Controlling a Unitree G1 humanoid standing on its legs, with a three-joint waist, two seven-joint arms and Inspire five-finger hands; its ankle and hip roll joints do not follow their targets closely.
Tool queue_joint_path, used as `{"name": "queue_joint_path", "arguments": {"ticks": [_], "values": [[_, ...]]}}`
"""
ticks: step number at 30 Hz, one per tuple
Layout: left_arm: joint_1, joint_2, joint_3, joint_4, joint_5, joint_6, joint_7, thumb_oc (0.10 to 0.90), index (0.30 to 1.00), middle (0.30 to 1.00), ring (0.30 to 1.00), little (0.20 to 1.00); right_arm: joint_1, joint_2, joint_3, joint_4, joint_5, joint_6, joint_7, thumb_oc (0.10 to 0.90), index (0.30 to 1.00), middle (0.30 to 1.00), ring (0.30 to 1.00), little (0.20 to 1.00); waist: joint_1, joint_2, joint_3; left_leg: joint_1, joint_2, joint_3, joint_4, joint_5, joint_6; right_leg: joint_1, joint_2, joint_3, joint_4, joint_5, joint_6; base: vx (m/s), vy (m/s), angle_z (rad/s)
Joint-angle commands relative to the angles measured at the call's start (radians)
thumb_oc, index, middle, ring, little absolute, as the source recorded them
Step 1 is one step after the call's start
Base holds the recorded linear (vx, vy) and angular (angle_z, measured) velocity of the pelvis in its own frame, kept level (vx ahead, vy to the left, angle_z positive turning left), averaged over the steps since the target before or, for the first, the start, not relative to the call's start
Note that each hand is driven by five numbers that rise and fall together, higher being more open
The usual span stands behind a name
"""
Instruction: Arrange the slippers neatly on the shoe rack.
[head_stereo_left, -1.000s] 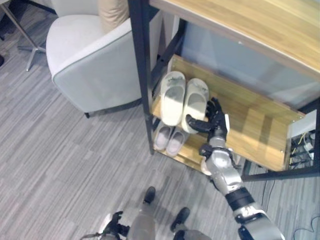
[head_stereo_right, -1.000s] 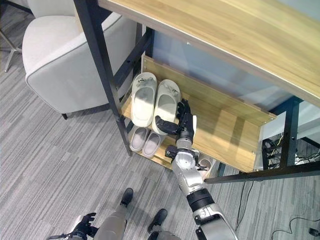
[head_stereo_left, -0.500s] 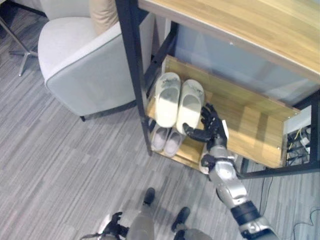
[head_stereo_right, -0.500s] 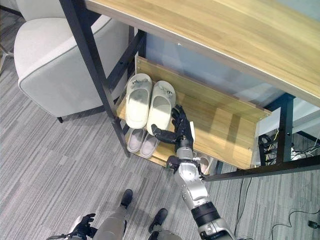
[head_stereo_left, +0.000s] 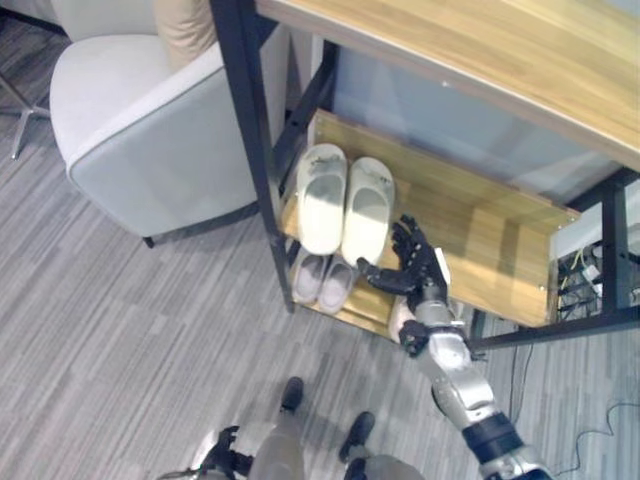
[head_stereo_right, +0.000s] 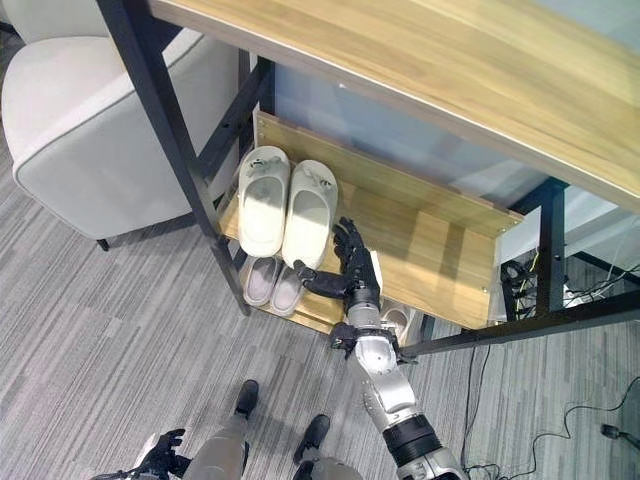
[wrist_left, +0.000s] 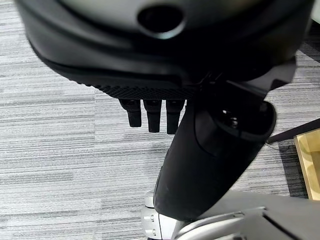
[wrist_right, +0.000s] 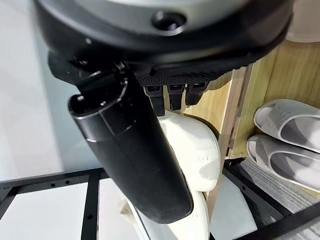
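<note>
A cream pair of slippers (head_stereo_left: 343, 203) lies side by side, toes inward, at the left end of the rack's middle shelf (head_stereo_left: 480, 245). A smaller grey pair (head_stereo_left: 322, 279) sits on the shelf below them. My right hand (head_stereo_left: 418, 272) is open at the middle shelf's front edge. Its thumb reaches toward the heel of the right cream slipper (head_stereo_right: 308, 213) and holds nothing. In the right wrist view the hand's thumb (wrist_right: 131, 150) crosses the cream slippers (wrist_right: 197, 147), with the grey pair (wrist_right: 285, 135) off to one side. My left hand (wrist_left: 152, 114) hangs open over the floor.
A black post (head_stereo_left: 250, 160) of the rack stands just left of the slippers. A pale armchair (head_stereo_left: 140, 130) sits left of it. A wooden top (head_stereo_left: 480, 50) overhangs the shelves. A white shoe-like thing (head_stereo_right: 397, 321) lies low beside my wrist. Cables (head_stereo_right: 530, 280) trail at the right.
The camera has shifted, so the rack sits further left and higher. My right hand has drawn back a little from the cream slipper's heel. The slippers lie where they were.
</note>
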Motion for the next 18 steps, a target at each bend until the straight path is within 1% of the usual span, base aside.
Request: {"name": "queue_joint_path", "arguments": {"ticks": [1, 8, 13, 18], "values": [[-0.038, -0.076, -0.028, 0.039, -0.047, -0.035, -0.004, 0.8, 0.9, 0.9, 0.9, 0.9, -0.014, -0.002, 0.043, -0.153, 0.01, -0.082, 0.037, 0.8, 0.9, 0.9, 0.9, 0.9, 0.0, -0.001, -0.045, 0.091, 0.014, 0.102, -0.008, -0.142, -0.002, -0.027, -0.036, 0.043, 0.032, -0.037, 0.068, 0.0, 0.0, 0.0], [-0.044, -0.076, -0.032, 0.041, -0.054, -0.034, 0.004, 0.8, 0.9, 0.9, 0.9, 0.9, -0.059, 0.018, 0.082, -0.136, 0.003, -0.079, 0.034, 0.8, 0.9, 0.9, 0.9, 0.9, 0.005, -0.002, -0.05, 0.095, 0.014, 0.1, -0.008, -0.143, -0.002, -0.025, -0.033, 0.044, 0.031, -0.038, 0.067, 0.0, 0.0, 0.0], [-0.041, -0.075, -0.028, 0.046, -0.054, -0.034, 0.004, 0.8, 0.9, 0.9, 0.9, 0.9, -0.063, 0.01, 0.065, -0.135, -0.006, -0.08, 0.025, 0.8, 0.9, 0.9, 0.9, 0.9, 0.004, -0.004, -0.058, 0.1, 0.015, 0.102, -0.008, -0.146, 0.0, -0.021, -0.033, 0.045, 0.032, -0.037, 0.068, 0.0, 0.0, 0.0], [-0.039, -0.074, -0.017, 0.055, -0.047, -0.03, -0.003, 0.8, 0.9, 0.9, 0.9, 0.9, -0.042, -0.026, 0.029, -0.158, -0.033, -0.078, 0.022, 0.8, 0.9, 0.9, 0.9, 0.9, -0.004, -0.006, -0.07, 0.107, 0.015, 0.103, -0.008, -0.152, 0.002, -0.017, -0.033, 0.048, 0.03, -0.038, 0.068, 0.0, 0.0, 0.0]]}}
